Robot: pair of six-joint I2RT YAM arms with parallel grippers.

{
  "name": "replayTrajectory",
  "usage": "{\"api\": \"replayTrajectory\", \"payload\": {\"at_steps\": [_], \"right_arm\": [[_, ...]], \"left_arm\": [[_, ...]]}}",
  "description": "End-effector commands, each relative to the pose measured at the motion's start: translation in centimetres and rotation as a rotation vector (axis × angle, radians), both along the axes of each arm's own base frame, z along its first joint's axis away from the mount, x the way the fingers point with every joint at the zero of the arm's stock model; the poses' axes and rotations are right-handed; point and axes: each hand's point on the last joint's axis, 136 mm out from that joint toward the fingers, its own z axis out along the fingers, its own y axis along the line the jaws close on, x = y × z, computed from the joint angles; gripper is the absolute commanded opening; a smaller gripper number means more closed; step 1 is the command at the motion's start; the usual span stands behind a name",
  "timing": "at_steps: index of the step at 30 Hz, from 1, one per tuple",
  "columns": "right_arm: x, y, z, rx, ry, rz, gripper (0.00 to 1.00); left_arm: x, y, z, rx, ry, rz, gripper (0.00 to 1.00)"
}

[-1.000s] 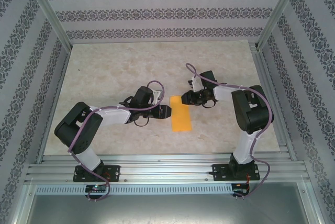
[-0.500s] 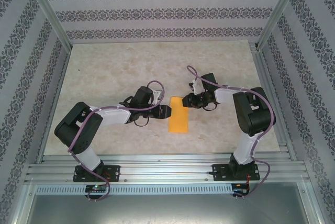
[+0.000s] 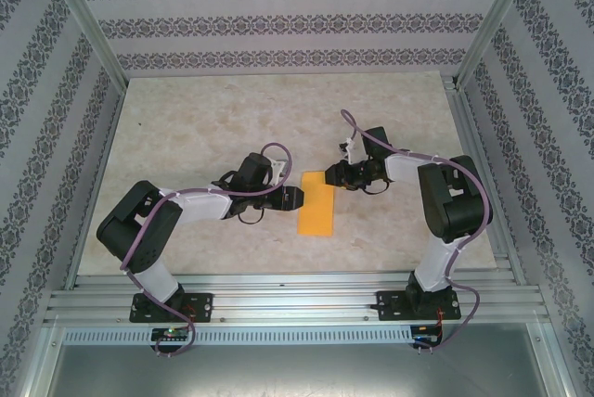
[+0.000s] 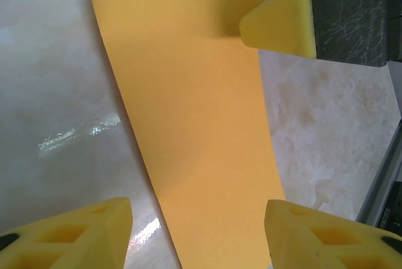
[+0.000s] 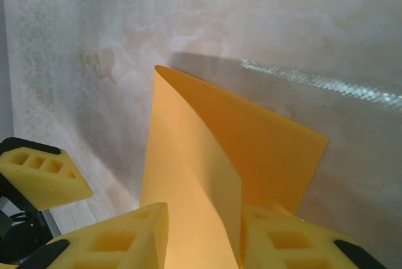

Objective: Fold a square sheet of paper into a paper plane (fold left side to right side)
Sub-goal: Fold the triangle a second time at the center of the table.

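Sheet of paper [image 3: 316, 204] lies mid-table, already halved. Right gripper [image 3: 331, 175] hangs part open at its far-right corner; left gripper [image 3: 299, 198] hangs released just left. Next fold prob needs alignment.

square sheet of paper [image 3: 317, 202], plain orange-yellow, folded in half into a narrow rectangle, lying near mid tabletop [image 3: 213, 119], slightly skewed, top layer lifting open at the far right corner
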Motion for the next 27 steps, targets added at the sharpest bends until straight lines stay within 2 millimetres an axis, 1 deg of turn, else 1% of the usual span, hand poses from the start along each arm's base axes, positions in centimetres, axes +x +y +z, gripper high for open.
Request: {"api": "replayTrajectory", "payload": {"at_steps": [1,5,11,14,18,22,25,27], "right_arm": [[0.2,0.1,1.4,0.023,-0.009,0.003,0.34],[-0.9,-0.2,0.7,0.017,0.016,0.003,0.37],[-2.8,0.1,0.5,0.060,0.036,-0.012,0.37],[-3.4,0.1,0.5,0.073,0.047,-0.027,0.37],[-4.0,0.5,1.3,0.133,0.068,-0.075,0.37],[-4.8,1.1,1.3,0.182,0.122,-0.121,0.36],[-5.2,1.1,1.2,0.197,0.163,-0.157,0.33],[-5.3,1.2,1.4,0.209,0.180,-0.175,0.31]], "left_arm": [[-0.2,-0.6,0.7,-0.011,-0.046,-0.031,0.59],[-0.2,-0.5,0.8,-0.012,-0.049,-0.029,0.59],[-0.3,-0.6,1.0,-0.018,-0.057,-0.034,0.59],[-0.3,-0.7,1.6,-0.039,-0.082,-0.038,0.59],[-1.2,-1.4,3.1,-0.044,-0.167,-0.090,0.60],[-2.3,-1.9,4.3,-0.016,-0.250,-0.138,0.61],[-3.4,-2.4,4.9,0.014,-0.318,-0.189,0.62],[-4.4,-2.8,5.1,0.054,-0.366,-0.233,0.63]]}}
